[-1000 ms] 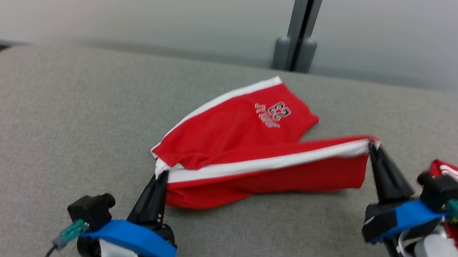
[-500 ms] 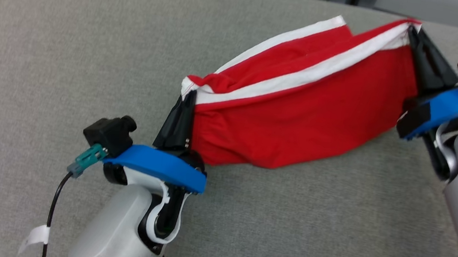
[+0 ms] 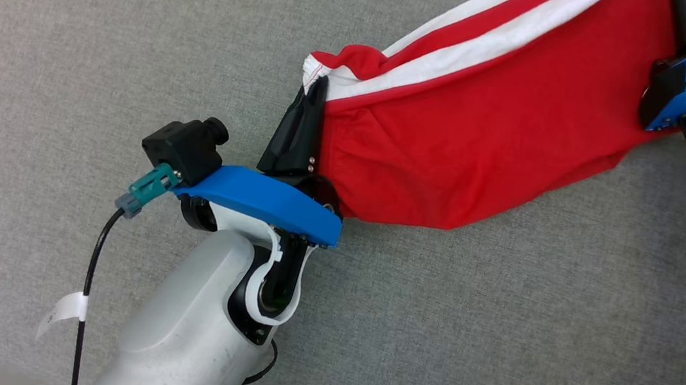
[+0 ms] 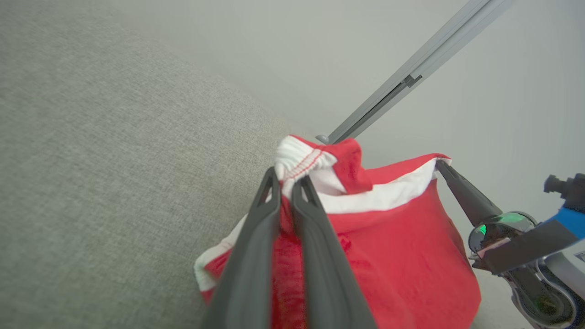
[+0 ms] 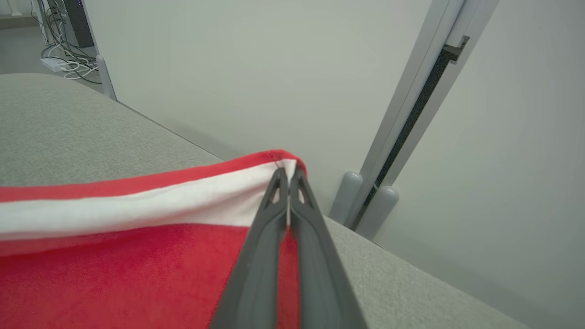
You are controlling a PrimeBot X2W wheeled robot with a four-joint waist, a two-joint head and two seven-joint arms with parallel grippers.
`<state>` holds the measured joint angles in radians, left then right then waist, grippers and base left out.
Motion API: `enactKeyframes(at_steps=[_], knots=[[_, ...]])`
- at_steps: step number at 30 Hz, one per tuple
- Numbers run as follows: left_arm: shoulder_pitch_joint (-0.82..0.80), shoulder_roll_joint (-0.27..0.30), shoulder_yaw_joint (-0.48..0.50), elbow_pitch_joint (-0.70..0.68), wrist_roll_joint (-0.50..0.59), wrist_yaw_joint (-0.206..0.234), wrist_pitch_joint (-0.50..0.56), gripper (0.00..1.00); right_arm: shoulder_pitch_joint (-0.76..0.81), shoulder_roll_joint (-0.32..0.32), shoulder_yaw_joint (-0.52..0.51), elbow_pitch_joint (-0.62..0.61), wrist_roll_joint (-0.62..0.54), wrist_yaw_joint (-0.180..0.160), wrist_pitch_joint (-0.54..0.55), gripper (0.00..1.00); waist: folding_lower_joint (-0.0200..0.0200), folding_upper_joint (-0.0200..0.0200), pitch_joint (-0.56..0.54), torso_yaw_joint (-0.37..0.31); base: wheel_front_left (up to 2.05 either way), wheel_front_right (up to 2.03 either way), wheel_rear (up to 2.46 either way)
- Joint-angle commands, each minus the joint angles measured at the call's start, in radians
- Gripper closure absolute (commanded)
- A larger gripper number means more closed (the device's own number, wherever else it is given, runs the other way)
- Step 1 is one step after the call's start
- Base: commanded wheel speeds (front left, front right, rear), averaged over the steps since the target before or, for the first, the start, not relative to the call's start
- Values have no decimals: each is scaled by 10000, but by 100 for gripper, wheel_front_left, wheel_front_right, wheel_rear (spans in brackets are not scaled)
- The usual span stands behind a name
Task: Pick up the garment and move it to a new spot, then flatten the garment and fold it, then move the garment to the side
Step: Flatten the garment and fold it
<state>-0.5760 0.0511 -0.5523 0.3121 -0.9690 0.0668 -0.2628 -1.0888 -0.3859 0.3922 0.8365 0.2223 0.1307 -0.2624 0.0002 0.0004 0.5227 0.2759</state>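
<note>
The garment (image 3: 485,137) is a pair of red shorts with white side stripes, stretched in the air between my two grippers. My left gripper (image 3: 315,89) is shut on the bunched white waistband corner (image 4: 297,160). In the left wrist view the cloth sits pinched between the dark fingers (image 4: 256,237). My right gripper (image 5: 288,172) is shut on the other corner, at the white stripe (image 5: 183,205). The same right gripper (image 4: 441,165) holds the far corner in the left wrist view. The red cloth sags low between them, close above the grey surface (image 3: 141,34).
The grey fabric-covered surface (image 5: 68,137) spreads wide under and around the garment. Behind it stand a pale wall and a grey upright post (image 5: 411,114). Loose cables (image 5: 59,59) lie on the floor far off. A black cable (image 3: 87,292) runs along my left forearm.
Both grippers have lowered the garment toward the surface, and it hangs taut between them. The head camera has tilted down and closer, shifting the whole picture.
</note>
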Motion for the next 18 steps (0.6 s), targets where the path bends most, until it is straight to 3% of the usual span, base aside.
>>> enactKeyframes(at_steps=[1, 2, 3, 4, 5, 6, 14, 18], knots=[[-226, -14, -39, -8, -15, 38, -25, 100, -192, 20, 37, 132, -52, 1, -29, 100, -2, -4, 185, 121, 0, 0, 0], [-235, -3, -85, 22, -69, 43, -25, 94, -203, 49, 41, 241, -64, 1, -29, 100, -2, -4, 216, 114, 0, 0, 0], [-245, -7, -119, 32, -92, 52, -25, 78, -219, 85, -10, 381, -20, 1, -29, 100, -2, -4, 236, 109, 0, 0, 0], [-229, -12, -136, 61, -167, 67, -25, 65, -211, 134, -42, 524, 48, 1, -29, 72, -2, -4, 246, 96, 0, 0, 0], [-215, -12, -124, 80, -180, 65, -25, 33, -230, 207, -99, 575, 147, 1, -32, 9, -2, -4, 250, 78, 0, 0, 0], [-203, -12, -96, 94, -150, 68, -25, 0, -233, 246, -90, 622, 182, 1, -32, 0, -2, -4, 246, 51, 0, 0, 0], [354, -12, 167, 108, 379, 201, -25, 0, 138, 284, 203, 1526, 1162, 1, -29, 0, -2, -4, -26, -134, 0, 0, 0], [630, -6, 421, 82, 527, 222, -25, 0, 407, 326, 899, 2083, 1964, 1, 694, 0, -2, -4, -164, -186, 0, 0, 0]])
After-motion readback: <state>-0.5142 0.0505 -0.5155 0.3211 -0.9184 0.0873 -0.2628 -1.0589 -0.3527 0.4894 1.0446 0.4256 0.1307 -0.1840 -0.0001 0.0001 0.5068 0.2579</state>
